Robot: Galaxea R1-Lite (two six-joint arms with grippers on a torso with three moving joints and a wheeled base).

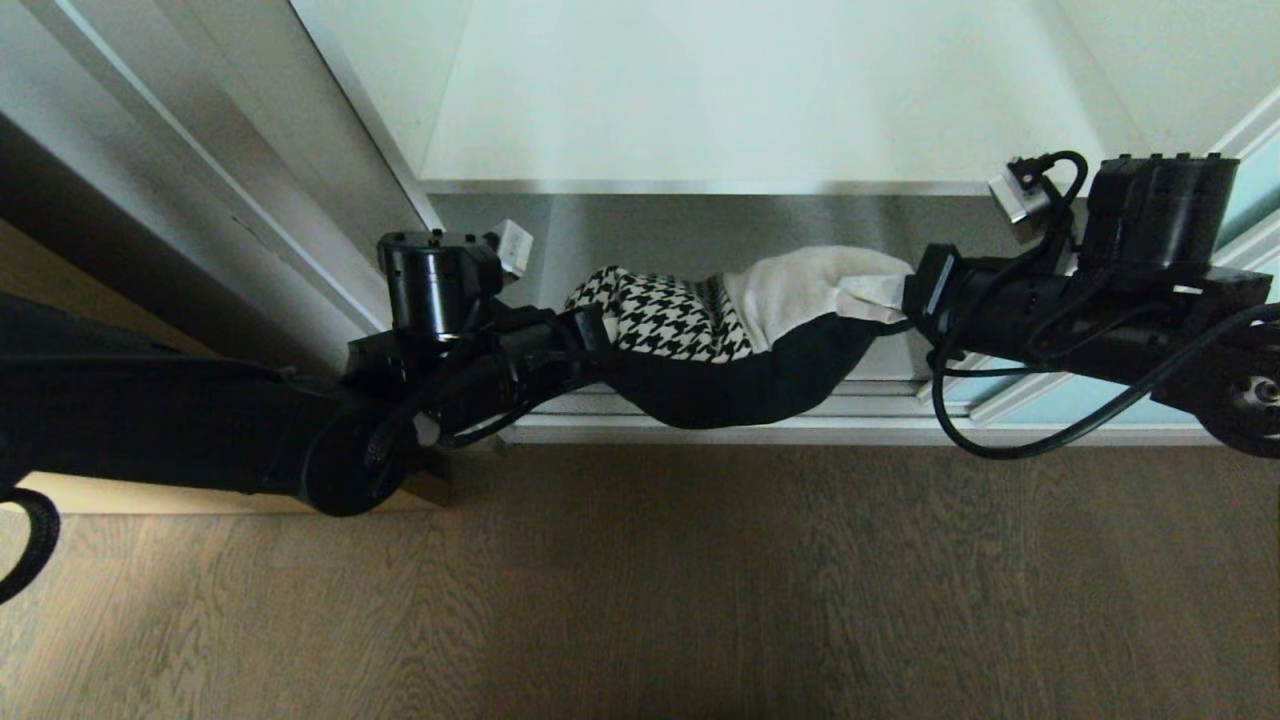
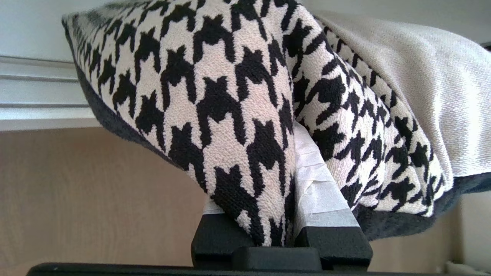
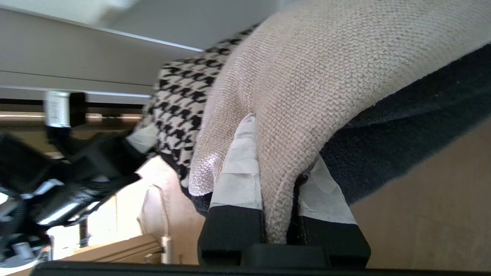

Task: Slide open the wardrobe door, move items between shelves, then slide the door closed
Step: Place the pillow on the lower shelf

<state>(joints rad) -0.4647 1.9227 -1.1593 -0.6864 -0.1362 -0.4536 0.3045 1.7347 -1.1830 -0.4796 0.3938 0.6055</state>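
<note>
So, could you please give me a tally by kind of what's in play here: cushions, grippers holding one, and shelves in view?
Cushions: 1, the patchwork cushion
Grippers shut on it: 2, the left gripper and the right gripper
Shelves: 1, the white shelf behind the cushion
Total: 4

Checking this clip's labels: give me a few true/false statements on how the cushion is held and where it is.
1. Both grippers grip the cushion. True: the left gripper pinches the houndstooth end, the right gripper the beige end.
2. The cushion lies flat on the shelf. False: it hangs between the arms, in front of the shelf and above the door track.
3. The cushion sags in the middle. True.
4. The right gripper's jaws are open. False: they are shut on beige fabric.
</note>
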